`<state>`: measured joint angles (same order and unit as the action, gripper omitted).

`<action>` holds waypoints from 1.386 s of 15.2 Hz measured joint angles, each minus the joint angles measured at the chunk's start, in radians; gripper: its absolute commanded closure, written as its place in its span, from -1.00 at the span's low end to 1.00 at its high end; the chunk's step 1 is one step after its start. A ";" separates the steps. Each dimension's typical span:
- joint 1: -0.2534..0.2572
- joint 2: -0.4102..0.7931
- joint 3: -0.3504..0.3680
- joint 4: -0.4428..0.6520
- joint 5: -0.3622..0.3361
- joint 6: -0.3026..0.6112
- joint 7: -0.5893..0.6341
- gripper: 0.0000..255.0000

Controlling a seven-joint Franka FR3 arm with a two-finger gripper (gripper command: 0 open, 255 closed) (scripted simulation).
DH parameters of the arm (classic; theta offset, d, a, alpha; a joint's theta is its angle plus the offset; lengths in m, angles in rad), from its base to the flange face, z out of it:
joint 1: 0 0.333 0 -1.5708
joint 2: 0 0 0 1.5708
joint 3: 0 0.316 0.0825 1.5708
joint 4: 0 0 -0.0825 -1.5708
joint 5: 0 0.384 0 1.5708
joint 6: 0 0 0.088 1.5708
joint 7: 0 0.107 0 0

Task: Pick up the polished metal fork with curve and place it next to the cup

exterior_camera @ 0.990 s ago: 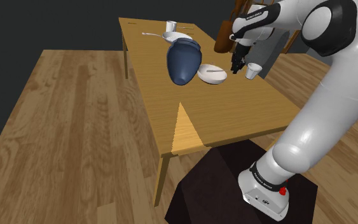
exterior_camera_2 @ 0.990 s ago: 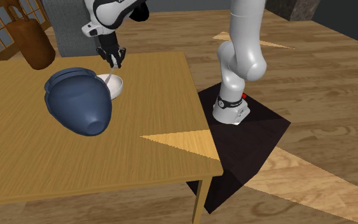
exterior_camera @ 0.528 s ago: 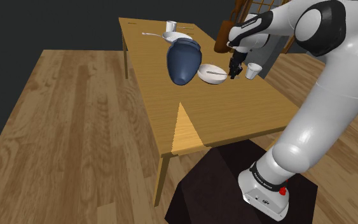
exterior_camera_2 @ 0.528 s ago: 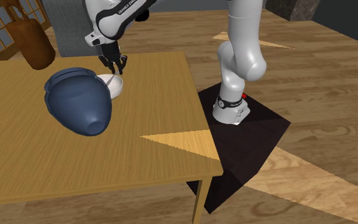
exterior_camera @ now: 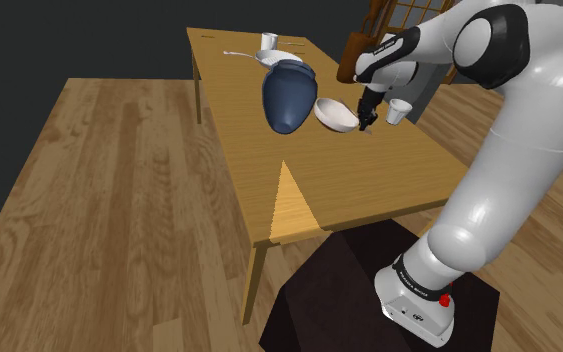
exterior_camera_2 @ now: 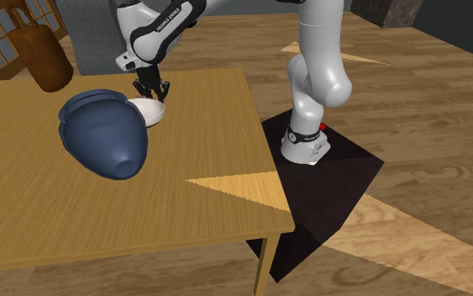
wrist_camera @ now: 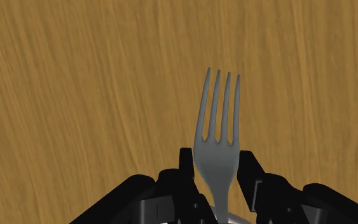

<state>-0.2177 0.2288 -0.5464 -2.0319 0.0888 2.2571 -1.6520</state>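
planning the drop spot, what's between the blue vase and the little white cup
In the shoulder view, a white bowl and the gripper, clasping the fork, stand between the blue vase and the cup.

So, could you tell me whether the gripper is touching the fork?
Touching. In the wrist view the gripper clasps the fork between its two black fingers, just below the tines.

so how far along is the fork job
Done: the fork is clasped between the fingers of the end effector. In hand: it is held low above the table, between the white bowl and the cup. Left: set it down beside the cup and let go.
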 measured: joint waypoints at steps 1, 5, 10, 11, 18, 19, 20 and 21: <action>-0.001 0.003 0.001 0.001 0.002 0.002 -0.002 1.00; 0.001 0.001 0.002 -0.001 0.003 0.005 -0.001 1.00; 0.001 0.005 0.002 -0.009 0.001 0.005 0.000 -1.00; 0.001 0.005 0.002 -0.009 0.001 0.005 0.000 -1.00; 0.016 -0.060 -0.010 0.039 -0.043 -0.099 0.029 -1.00; 0.017 -0.063 -0.010 0.041 -0.045 -0.103 0.031 -1.00; 0.017 -0.064 -0.010 0.042 -0.046 -0.105 0.031 -1.00; 0.017 -0.064 -0.010 0.042 -0.046 -0.106 0.032 -1.00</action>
<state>-0.2004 0.1645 -0.5567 -1.9899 0.0423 2.1512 -1.6204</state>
